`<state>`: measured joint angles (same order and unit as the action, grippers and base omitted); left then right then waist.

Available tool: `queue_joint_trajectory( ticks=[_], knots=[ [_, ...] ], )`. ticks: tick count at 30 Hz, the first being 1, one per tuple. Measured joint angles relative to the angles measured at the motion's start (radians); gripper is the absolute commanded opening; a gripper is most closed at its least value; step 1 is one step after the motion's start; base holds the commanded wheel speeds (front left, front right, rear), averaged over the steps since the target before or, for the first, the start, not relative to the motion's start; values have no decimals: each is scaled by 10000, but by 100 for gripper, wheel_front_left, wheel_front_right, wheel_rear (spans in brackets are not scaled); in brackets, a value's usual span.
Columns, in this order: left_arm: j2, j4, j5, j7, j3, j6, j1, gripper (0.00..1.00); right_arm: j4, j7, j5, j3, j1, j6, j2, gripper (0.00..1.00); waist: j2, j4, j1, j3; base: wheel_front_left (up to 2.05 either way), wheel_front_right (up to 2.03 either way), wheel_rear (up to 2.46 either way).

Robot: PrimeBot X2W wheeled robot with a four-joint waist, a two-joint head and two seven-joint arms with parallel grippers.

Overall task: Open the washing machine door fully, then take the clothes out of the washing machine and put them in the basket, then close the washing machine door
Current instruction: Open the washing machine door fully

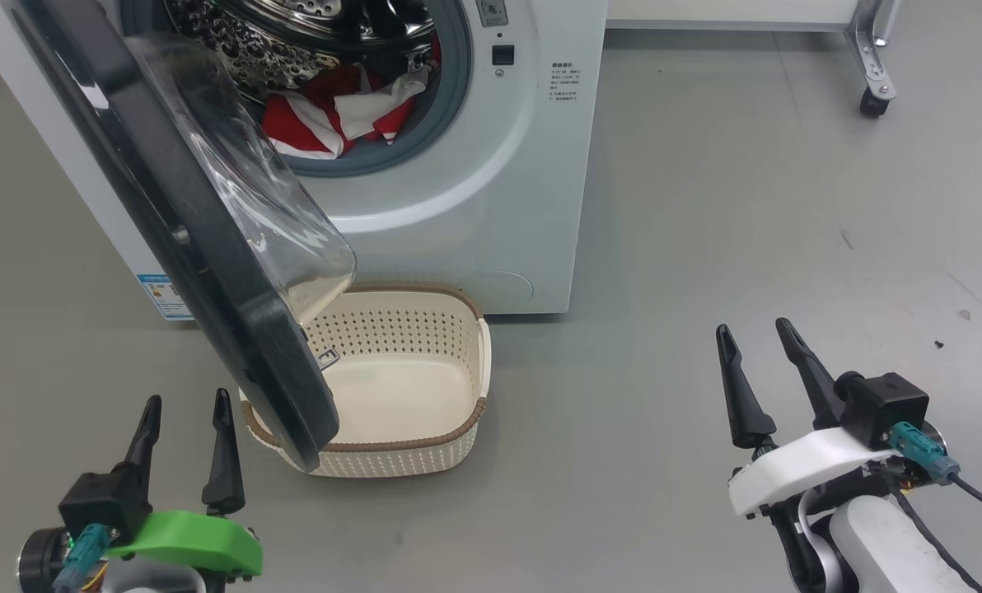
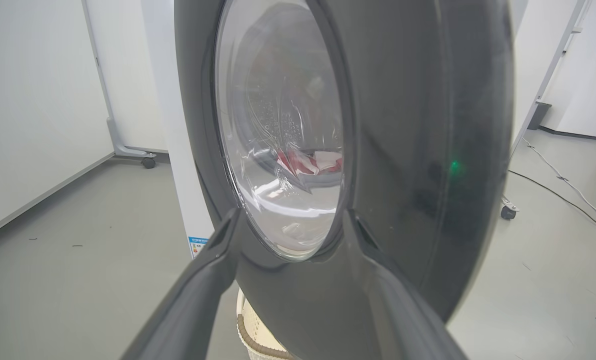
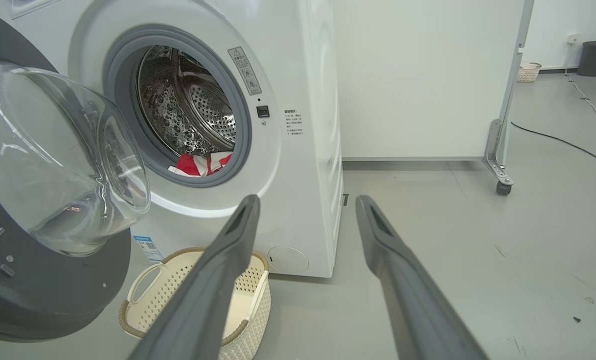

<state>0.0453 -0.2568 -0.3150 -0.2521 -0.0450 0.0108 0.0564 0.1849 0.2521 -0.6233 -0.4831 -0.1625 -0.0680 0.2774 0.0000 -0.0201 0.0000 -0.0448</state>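
The door (image 1: 211, 272) stands part open from the washer (image 1: 491, 206), hinged on the left. Its black rim is just ahead of the left gripper (image 1: 189, 397), whose fingers are spread apart and empty. In the left wrist view the rim and glass bowl sit straight beyond both fingertips, very close, though it is hard to judge whether they touch.

The clothes (image 1: 334, 115), red with white, lie at the bottom of the steel drum, well beyond the left fingers and behind the door's glass. The basket (image 1: 425, 387) sits on the floor at the washer's foot, ahead and right of the left fingers. Its left end lies under the door's lower edge.

The right gripper (image 1: 752, 326) also has its fingers apart and empty, well to the right of the basket. In the right wrist view the drum mouth lies ahead and left of its fingers, and the basket is partly behind the left finger.

A blue label (image 1: 164, 296) sits at the washer's lower left corner. A grey sticker (image 3: 244, 70) with a warning triangle lies beside the seal, and a block of small print (image 1: 565, 82) sits right of that. None of it can be read.

Grey floor (image 1: 705, 206) lies open ahead and right of the right fingers, up to a white panel on a castor (image 3: 501, 187). Farther right, a cable (image 3: 553, 137) runs across the floor, and a dark bin (image 3: 595, 57) stands far off.
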Motion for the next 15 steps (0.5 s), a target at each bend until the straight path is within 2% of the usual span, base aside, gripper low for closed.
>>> queue_joint_trajectory(
  ticks=[15],
  knots=[
    [-10, -201, -2, 0, -29, -132, 5, 100, -19, 0, 435, 341, 307, 259, -253, 100, 0, 37, 0, -36, 0, 0, 0]
  ],
)
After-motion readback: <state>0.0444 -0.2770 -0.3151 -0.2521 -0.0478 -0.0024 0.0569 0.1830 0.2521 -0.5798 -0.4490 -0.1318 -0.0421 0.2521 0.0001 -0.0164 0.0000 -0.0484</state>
